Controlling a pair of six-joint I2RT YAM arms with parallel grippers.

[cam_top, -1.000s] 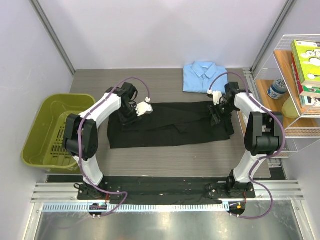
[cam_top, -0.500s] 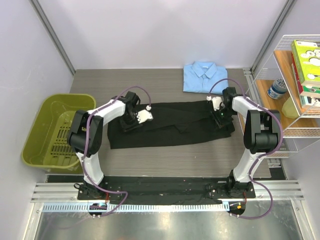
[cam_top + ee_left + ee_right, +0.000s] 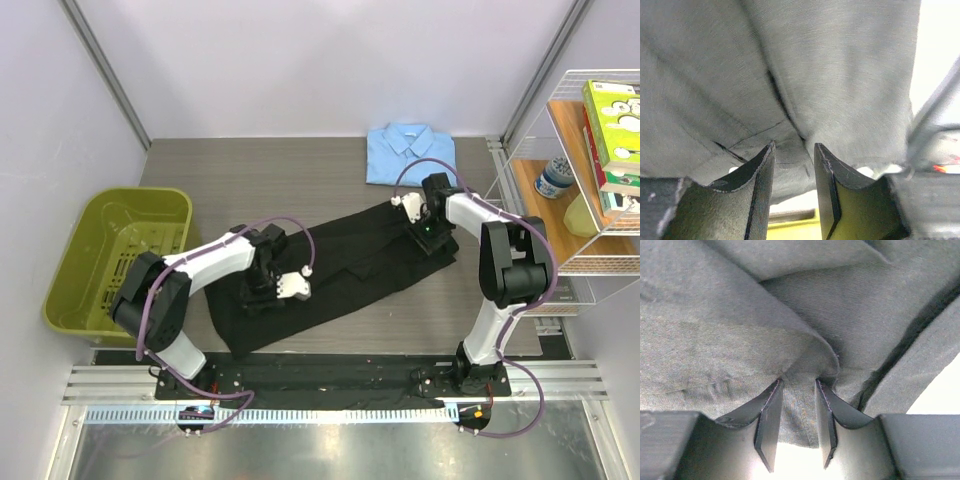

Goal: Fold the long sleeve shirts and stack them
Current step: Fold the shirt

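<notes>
- Black shirt (image 3: 350,262): lies in a long strip on the table (image 3: 300,180). Its long axis runs diagonally from near-left to far-right. The near-left end is broad and creased. The far-right end is narrower and bunched.
- Light blue shirt (image 3: 410,153): folded, collar toward the back wall, at the table's far edge. It sits just beyond the black shirt's far-right end, and a strip of tabletop shows between them.
- Edges and room: the black shirt's near-left corner comes close to the table's near edge. Bare tabletop shows on the far-left side of the strip and on its near-right side. The green bin (image 3: 60,290) stands off the table's left edge, close beside the cloth's near-left end. The wire shelf (image 3: 590,255) stands along the right edge, near the right arm.
- Left gripper (image 3: 264,300): sits over the near-left end of the black shirt. In the wrist view the left gripper (image 3: 794,150) has its fingers (image 3: 755,200) drawn close, with a gathered fold of dark cloth pinched between the tips.
- Right gripper (image 3: 428,232): sits over the far-right end. In the wrist view the right gripper (image 3: 797,385) has its fingers (image 3: 770,425) narrowly apart, nipping a rounded fold of the same cloth, which hangs past the tips.
</notes>
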